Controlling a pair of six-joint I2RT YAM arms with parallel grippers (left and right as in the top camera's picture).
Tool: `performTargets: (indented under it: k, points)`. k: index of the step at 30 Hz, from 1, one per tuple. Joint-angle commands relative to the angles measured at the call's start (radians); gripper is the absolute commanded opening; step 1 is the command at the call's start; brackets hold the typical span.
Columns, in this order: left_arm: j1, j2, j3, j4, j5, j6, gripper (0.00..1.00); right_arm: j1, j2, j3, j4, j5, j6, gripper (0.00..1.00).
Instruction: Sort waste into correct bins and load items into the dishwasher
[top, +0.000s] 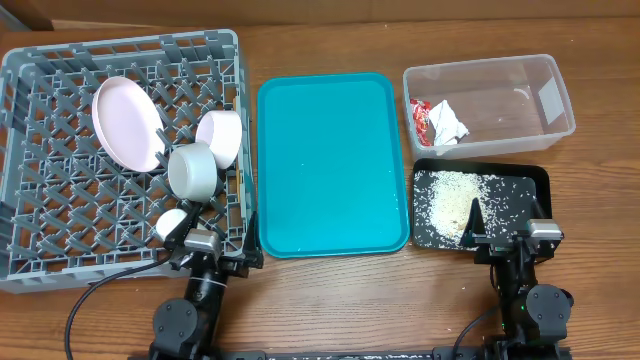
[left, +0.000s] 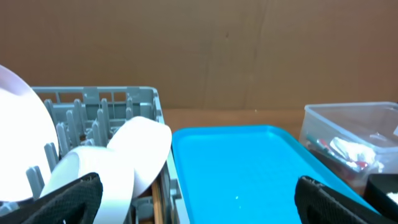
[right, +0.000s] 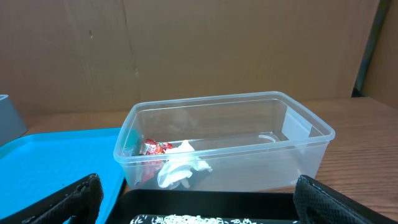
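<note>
At far left, the grey dish rack (top: 40, 150) is loaded: a light pink plate (top: 127, 122) leans on the pegs, with a bowl (top: 193, 170) and dishes beside it. The left gripper (top: 203, 250) is wide open, empty, at the rack's near edge. The teal tray (top: 330, 160) is bare. Rightward, the wrapper (top: 437, 121) is crumpled in the clear tub (top: 545, 95), rice (top: 455, 200) is scattered in the black tray (top: 535, 180), ahead of the empty, spread right gripper (top: 508, 243).
</note>
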Motion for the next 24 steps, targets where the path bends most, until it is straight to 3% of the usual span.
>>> performTargets:
  k: [1, 5, 24]
  points:
    - [0.009, -0.013, -0.026, -0.007, -0.005, -0.013, 1.00, 0.000, -0.011, -0.010, 0.005, -0.002, -0.004, 1.00]
    - [0.009, -0.010, -0.026, -0.067, -0.003, -0.014, 1.00, 0.000, -0.011, -0.010, 0.005, -0.002, -0.004, 1.00]
    - [0.009, -0.010, -0.026, -0.066, -0.003, -0.014, 1.00, 0.000, -0.011, -0.010, 0.005, -0.002, -0.004, 1.00]
